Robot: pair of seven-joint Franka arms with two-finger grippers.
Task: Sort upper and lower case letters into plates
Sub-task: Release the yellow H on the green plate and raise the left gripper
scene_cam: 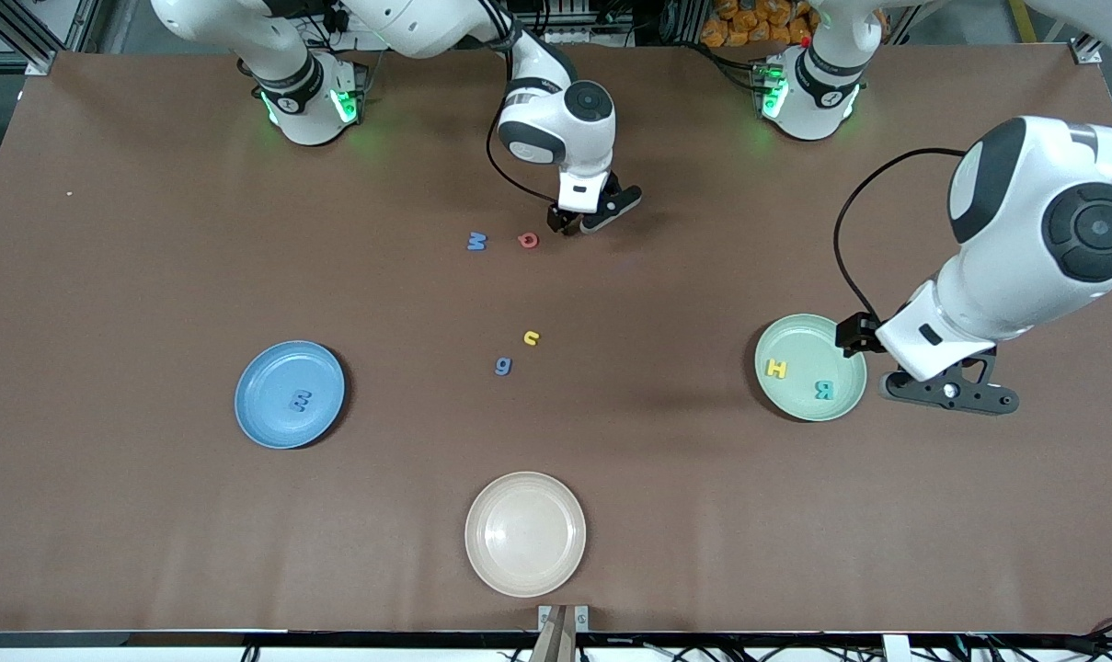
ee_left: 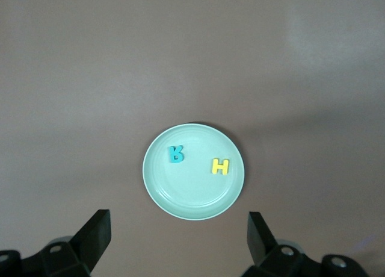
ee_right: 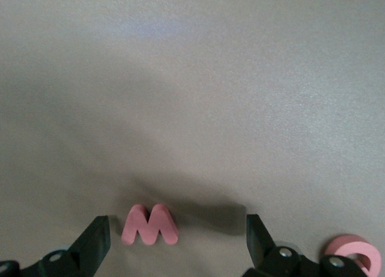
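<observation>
My right gripper [scene_cam: 569, 223] [ee_right: 177, 229] is low over the table and open, with a red M [ee_right: 149, 224] lying between its fingers, untouched. A red ring-shaped letter [scene_cam: 527, 240] [ee_right: 355, 253] and a blue letter [scene_cam: 476, 241] lie beside it. A yellow letter [scene_cam: 532, 337] and a blue letter [scene_cam: 503, 366] lie at mid-table. The blue plate [scene_cam: 270, 386] holds one blue letter [scene_cam: 299, 400]. The mint plate [scene_cam: 799, 345] [ee_left: 192, 196] holds a yellow H [scene_cam: 776, 368] [ee_left: 221, 166] and a teal letter [scene_cam: 824, 390] [ee_left: 175, 154]. My left gripper [scene_cam: 944, 388] [ee_left: 178, 224] hangs open and empty beside the mint plate.
A cream-beige plate [scene_cam: 482, 515] with nothing in it sits near the table's front edge, nearer to the camera than the loose letters. The brown table top [scene_cam: 151, 276] stretches wide toward the right arm's end.
</observation>
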